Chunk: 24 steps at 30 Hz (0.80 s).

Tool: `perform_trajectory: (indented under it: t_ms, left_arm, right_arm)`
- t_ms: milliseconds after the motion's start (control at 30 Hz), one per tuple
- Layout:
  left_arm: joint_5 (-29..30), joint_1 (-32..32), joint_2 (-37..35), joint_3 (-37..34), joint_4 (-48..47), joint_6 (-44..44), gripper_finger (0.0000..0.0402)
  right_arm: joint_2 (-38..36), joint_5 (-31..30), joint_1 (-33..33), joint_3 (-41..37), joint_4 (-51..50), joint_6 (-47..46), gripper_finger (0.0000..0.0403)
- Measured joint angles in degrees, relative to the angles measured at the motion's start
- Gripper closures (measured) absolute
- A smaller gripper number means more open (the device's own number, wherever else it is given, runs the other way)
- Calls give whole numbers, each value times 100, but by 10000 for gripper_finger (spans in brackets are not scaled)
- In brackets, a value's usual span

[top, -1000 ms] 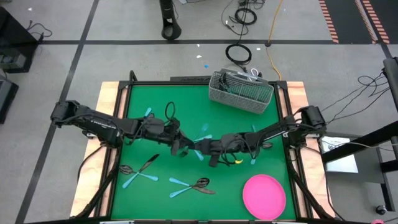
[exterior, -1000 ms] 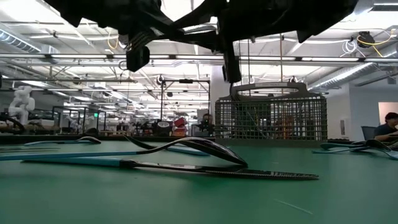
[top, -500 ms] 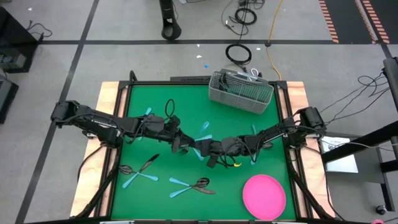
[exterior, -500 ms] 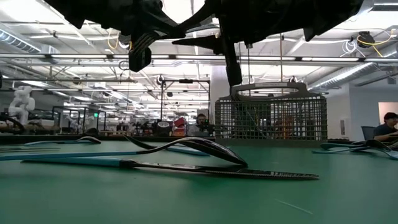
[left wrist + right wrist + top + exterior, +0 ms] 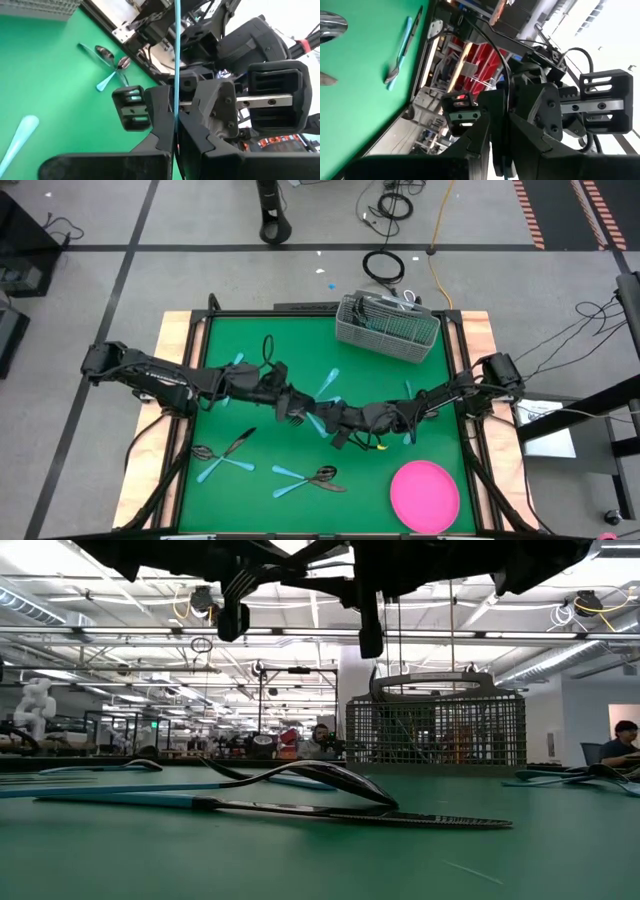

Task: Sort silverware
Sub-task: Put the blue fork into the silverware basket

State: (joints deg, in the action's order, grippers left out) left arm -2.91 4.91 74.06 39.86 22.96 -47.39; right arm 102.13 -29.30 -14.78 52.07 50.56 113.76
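My left gripper (image 5: 299,413) and my right gripper (image 5: 330,420) meet tip to tip above the middle of the green table. The left is shut on, and the right still part open around, one blue-handled piece of silverware (image 5: 176,50), which shows between them in the high view (image 5: 318,423). It is a fork. Other blue-handled pieces lie flat on the mat at the near left (image 5: 232,448), the near middle (image 5: 305,476), the far left (image 5: 237,363), the middle (image 5: 328,380) and the right (image 5: 408,395). The grey mesh caddy (image 5: 388,328) stands at the far edge. My left gripper pinches the thin blue handle (image 5: 175,131) between its two fingers, coming level from the table's left. The handle, seen edge-on, runs on past the fingertips, clear of the table. My right gripper, coming level from the table's right, has a thin dark strip (image 5: 501,131) of the same piece between its fingers. Which part that is cannot be told.
A pink round plate (image 5: 424,492) lies at the near right corner. The caddy (image 5: 435,730) and the near silverware (image 5: 300,790) show in the low view. Bare green mat lies between the scattered pieces. Wooden rails edge the table's left and right sides.
The two grippers have stayed close together over the middle of the table. Both have risen a little above the mat.
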Motion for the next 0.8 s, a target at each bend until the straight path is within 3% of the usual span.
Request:
perform_trajectory:
  t_ms: [333, 533, 800]
  left_arm:
    - [40, -55, 4, 11, 30, 15, 383]
    - [30, -55, 4, 11, 36, 236, 382]
    - [-20, -104, -6, 11, 10, 500, 356]
  right_arm:
    - [7, -197, -29, 0, 285, 131, 349]
    - [9, -216, -31, 0, 359, 89, 396]
    - [-92, -239, -33, 7, 102, -808, 401]
